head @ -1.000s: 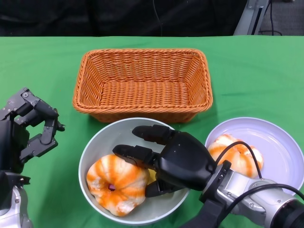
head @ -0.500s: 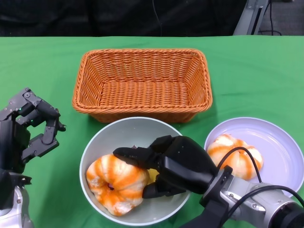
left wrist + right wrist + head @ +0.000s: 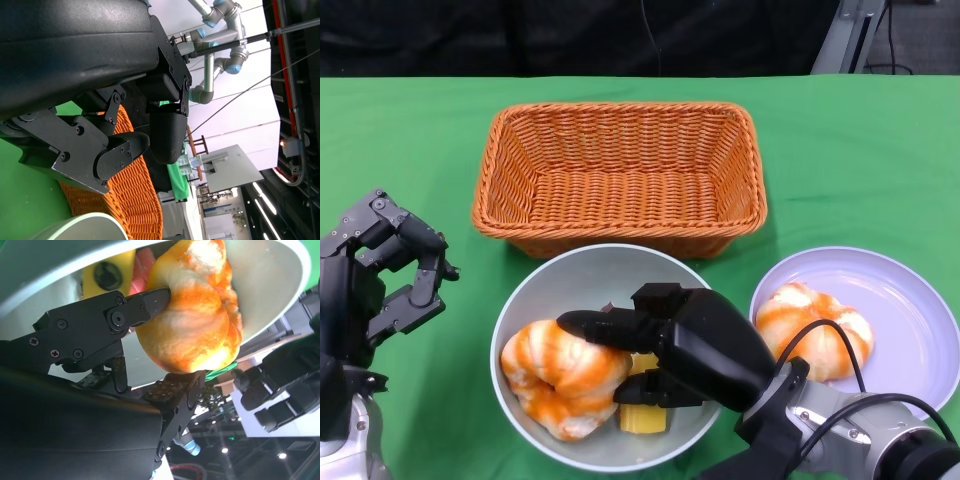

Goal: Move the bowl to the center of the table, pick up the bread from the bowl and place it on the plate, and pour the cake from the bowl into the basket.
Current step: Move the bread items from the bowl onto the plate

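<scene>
Step in hand: judged from the layout, the second bread transfer; one orange-striped bread (image 3: 815,328) already lay on the plate (image 3: 910,300), and the right hand (image 3: 665,345) was taking the other from the bowl (image 3: 555,290).
Right hand: reached into the bowl, its fingers (image 3: 150,300) closed around the bread in the bowl (image 3: 565,375); the right wrist view showed one finger pressed on one side of the bread (image 3: 192,315) and a pad under the other, so it was gripping it, though the bread did not look clear of the bowl floor.
Bread relative to the right hand: directly at the fingertips, touching them, on the side away from the plate.
Cake: a yellow piece (image 3: 645,415) lay in the bowl just under the right hand's fingers, beside the bread; a reddish piece behind it could not be made out clearly.
Left hand: (image 3: 380,275) hung beside the bowl, apart from it, fingers curled loosely with nothing between them.
Basket: (image 3: 620,175) stood just beyond the bowl from both hands, with nothing in it.
Next move calls for: lifting the bread straight up over the rim without dragging the cake along, then carrying it sideways to the plate, which lay close beside the right forearm.
</scene>
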`<action>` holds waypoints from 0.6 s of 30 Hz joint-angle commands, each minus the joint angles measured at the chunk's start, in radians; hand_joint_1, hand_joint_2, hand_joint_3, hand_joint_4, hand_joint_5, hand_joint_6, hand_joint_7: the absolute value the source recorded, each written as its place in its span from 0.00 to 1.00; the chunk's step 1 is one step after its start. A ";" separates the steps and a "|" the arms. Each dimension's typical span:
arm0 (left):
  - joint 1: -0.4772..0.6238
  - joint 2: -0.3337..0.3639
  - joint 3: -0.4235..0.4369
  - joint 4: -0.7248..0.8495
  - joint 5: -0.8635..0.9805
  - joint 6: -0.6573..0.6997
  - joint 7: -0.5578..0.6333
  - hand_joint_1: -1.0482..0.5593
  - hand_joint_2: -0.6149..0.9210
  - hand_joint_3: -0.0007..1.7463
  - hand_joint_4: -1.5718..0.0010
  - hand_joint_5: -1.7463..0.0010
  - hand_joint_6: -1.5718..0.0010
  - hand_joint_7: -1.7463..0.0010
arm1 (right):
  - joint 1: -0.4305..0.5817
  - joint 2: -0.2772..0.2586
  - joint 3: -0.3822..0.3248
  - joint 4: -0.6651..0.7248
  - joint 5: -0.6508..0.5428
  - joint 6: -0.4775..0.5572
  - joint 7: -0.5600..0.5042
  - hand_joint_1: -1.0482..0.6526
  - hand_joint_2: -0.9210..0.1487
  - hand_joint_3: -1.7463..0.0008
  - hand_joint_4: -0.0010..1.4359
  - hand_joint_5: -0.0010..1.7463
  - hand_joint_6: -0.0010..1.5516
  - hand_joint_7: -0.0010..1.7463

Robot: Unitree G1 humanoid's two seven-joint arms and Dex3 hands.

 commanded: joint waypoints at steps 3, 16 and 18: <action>-0.005 0.013 0.003 0.002 0.000 -0.011 0.011 0.62 0.83 0.55 0.48 0.09 0.53 0.15 | 0.005 0.031 -0.027 0.031 0.044 -0.021 0.016 0.54 0.00 0.97 0.39 0.95 0.41 0.53; -0.001 0.015 0.003 -0.005 0.006 0.003 0.021 0.63 0.84 0.53 0.49 0.09 0.53 0.15 | 0.016 0.070 -0.095 0.044 0.133 -0.049 0.067 0.52 0.00 0.95 0.42 0.93 0.45 0.48; 0.000 0.016 0.002 -0.007 0.011 0.005 0.027 0.63 0.84 0.54 0.49 0.09 0.53 0.15 | 0.019 0.072 -0.104 0.038 0.142 -0.051 0.079 0.51 0.00 0.95 0.42 0.93 0.46 0.48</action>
